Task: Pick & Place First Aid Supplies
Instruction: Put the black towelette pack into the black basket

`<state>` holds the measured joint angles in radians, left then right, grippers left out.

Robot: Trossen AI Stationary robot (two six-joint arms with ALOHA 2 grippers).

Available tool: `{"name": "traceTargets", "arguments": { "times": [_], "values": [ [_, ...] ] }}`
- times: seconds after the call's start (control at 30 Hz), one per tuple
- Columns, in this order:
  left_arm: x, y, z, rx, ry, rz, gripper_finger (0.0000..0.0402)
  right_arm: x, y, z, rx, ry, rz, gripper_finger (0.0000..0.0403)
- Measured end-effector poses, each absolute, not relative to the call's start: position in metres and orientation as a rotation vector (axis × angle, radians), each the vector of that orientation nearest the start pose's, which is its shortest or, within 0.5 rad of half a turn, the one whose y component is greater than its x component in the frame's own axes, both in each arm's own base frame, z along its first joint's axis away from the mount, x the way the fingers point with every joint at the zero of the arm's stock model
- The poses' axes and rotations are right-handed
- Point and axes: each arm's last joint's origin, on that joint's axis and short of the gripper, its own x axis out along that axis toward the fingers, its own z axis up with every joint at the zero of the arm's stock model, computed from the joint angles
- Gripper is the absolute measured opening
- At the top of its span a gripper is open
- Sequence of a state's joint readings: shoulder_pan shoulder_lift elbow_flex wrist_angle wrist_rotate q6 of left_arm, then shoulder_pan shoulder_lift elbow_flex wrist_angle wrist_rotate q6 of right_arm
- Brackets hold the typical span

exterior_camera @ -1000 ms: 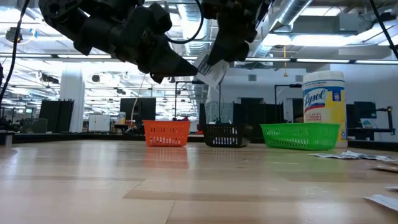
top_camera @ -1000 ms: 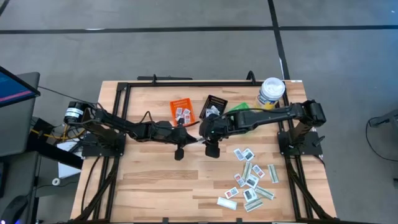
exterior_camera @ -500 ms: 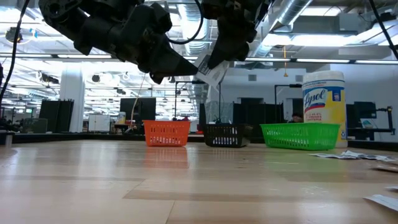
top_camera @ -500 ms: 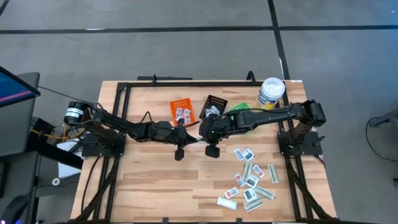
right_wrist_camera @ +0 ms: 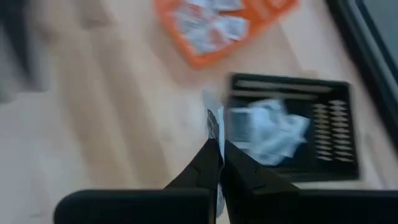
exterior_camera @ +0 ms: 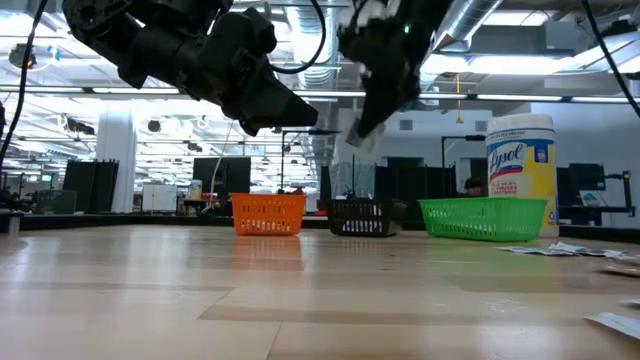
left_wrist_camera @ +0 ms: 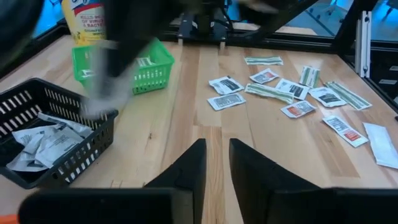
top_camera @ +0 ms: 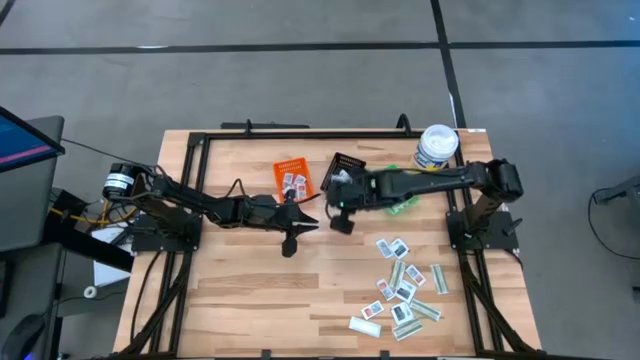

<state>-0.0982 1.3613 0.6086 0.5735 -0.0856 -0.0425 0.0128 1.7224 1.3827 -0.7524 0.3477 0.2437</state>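
My right gripper (right_wrist_camera: pixel 217 163) is shut on a small white packet (right_wrist_camera: pixel 212 122), one of the first aid supplies. It hangs in the air by the black bin (top_camera: pixel 347 165), which holds white packets (right_wrist_camera: pixel 267 130). My left gripper (left_wrist_camera: pixel 217 167) stands open and level near the table's middle (top_camera: pixel 312 214), with nothing between its fingers. Several more packets (top_camera: pixel 403 290) lie flat on the table at the near right. The orange bin (top_camera: pixel 293 178) holds a few packets. The green bin (top_camera: pixel 402 198) is partly hidden under my right arm. My right gripper pinches the white packet between its two fingers by its upper part. The fingers slant down from the table's right side. The packet sticks out past the fingertips, seen edge on, and is lifted clear above the table (exterior_camera: pixel 358 132).
A yellow canister with a white lid (top_camera: pixel 437 148) stands at the far right corner. The three bins sit in a row at the far middle. Bare wood lies at the near left and in front of my left gripper (left_wrist_camera: pixel 205 99).
The packet, which both grippers held between them, is now with my right gripper alone. My right gripper has carried it away from the left one toward the black bin at the far edge, tipping more steeply down.
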Motion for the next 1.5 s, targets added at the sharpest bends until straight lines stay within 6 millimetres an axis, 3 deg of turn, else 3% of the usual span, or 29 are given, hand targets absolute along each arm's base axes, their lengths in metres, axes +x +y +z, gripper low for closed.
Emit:
{"name": "traceTargets", "arguments": {
  "times": [0.13, 0.37, 0.47, 0.77, 0.93, 1.07, 1.2, 1.33, 1.5],
  "values": [
    [0.279, -0.025, 0.221, -0.044, 0.181, -0.007, 0.0069, 0.349, -0.041, 0.253, 0.056, 1.087, -0.469, 0.0003],
    [0.279, -0.025, 0.22, -0.066, 0.184, -0.005, 0.0066, 0.339, -0.1, 0.25, 0.244, 1.115, -0.275, 0.0004],
    [0.279, -0.025, 0.22, -0.066, 0.184, -0.005, 0.0066, 0.338, -0.117, 0.243, 0.294, 1.114, -0.275, 0.0012],
    [0.279, -0.025, 0.219, -0.066, 0.195, -0.004, 0.0067, 0.351, -0.136, 0.196, 0.303, 1.216, -0.216, 0.0052],
    [0.279, -0.025, 0.219, -0.065, 0.197, -0.004, 0.0067, 0.351, -0.141, 0.204, 0.28, 1.252, -0.27, 0.0071],
    [0.279, -0.025, 0.219, -0.065, 0.197, -0.003, 0.0067, 0.35, -0.138, 0.223, 0.329, 1.272, -0.313, 0.0075],
    [0.279, -0.024, 0.219, -0.066, 0.197, -0.002, 0.0067, 0.348, -0.121, 0.247, 0.367, 1.327, -0.319, 0.0074],
    [0.279, -0.025, 0.219, -0.066, 0.197, -0.003, 0.0067, 0.346, -0.086, 0.272, 0.284, 1.311, -0.229, 0.0073],
    [0.278, -0.025, 0.219, -0.065, 0.204, -0.004, 0.0067, 0.333, -0.027, 0.302, 0.152, 1.274, -0.077, 0.0073]
  ]
}}
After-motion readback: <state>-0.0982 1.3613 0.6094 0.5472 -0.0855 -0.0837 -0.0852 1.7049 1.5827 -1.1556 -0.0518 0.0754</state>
